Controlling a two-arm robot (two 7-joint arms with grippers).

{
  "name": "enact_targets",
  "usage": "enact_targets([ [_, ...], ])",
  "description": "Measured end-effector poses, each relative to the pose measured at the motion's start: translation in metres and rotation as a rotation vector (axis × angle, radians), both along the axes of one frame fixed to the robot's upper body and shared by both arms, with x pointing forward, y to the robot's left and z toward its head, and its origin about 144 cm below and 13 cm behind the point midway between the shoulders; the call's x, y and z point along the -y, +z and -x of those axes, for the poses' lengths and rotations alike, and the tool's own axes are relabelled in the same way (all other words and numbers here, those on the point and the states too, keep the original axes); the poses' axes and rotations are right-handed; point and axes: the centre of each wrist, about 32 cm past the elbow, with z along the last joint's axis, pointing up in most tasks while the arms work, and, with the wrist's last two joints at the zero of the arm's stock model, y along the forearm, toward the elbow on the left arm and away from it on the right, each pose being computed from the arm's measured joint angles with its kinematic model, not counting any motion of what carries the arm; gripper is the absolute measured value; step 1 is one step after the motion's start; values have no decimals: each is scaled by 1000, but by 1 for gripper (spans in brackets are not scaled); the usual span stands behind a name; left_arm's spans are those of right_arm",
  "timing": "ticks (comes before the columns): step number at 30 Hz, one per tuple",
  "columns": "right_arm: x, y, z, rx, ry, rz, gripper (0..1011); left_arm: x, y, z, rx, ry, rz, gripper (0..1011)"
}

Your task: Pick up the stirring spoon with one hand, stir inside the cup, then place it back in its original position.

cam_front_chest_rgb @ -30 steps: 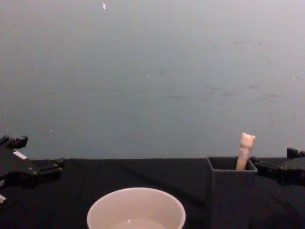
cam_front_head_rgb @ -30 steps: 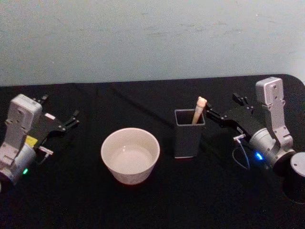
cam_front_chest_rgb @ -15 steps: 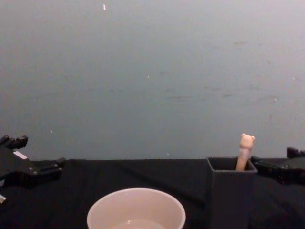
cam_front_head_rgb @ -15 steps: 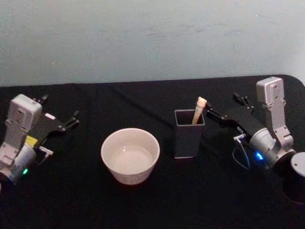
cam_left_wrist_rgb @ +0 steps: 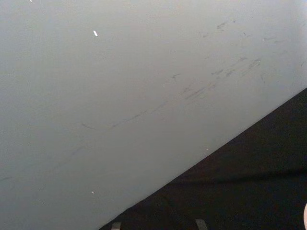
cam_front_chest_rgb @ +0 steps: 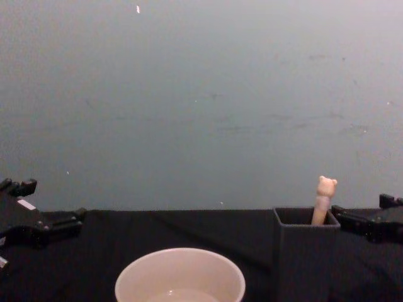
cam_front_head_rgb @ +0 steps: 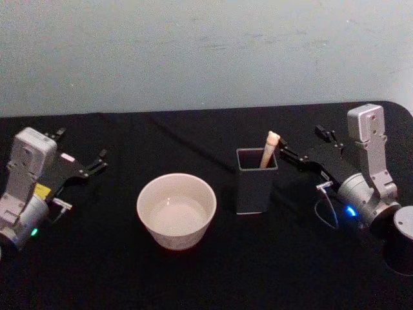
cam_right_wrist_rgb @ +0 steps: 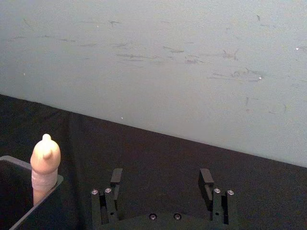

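The stirring spoon (cam_front_head_rgb: 270, 145) stands handle-up in the dark grey square holder (cam_front_head_rgb: 256, 187), its bear-head knob leaning at the holder's right rim (cam_front_chest_rgb: 324, 196). To the left of the holder sits the wide cream-white cup (cam_front_head_rgb: 174, 236). My right gripper (cam_front_head_rgb: 288, 154) hovers just right of the spoon's knob, open and not touching it. In the right wrist view its fingers (cam_right_wrist_rgb: 115, 178) are spread wide, with the spoon (cam_right_wrist_rgb: 44, 160) and the holder rim (cam_right_wrist_rgb: 19, 201) off to one side. My left gripper (cam_front_head_rgb: 100, 161) rests open at the far left of the table.
A black cloth (cam_front_head_rgb: 213, 278) covers the table and a plain pale wall (cam_front_head_rgb: 206, 51) stands behind it. The dark round base of my right arm sits at the table's right edge.
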Motion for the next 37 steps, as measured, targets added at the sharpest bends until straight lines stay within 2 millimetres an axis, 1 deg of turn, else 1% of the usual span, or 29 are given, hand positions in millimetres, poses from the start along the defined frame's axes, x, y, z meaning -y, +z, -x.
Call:
enact_targets([
  [37,0,0,0,0,0,0,1002,0,0,0,0,0,0,1001],
])
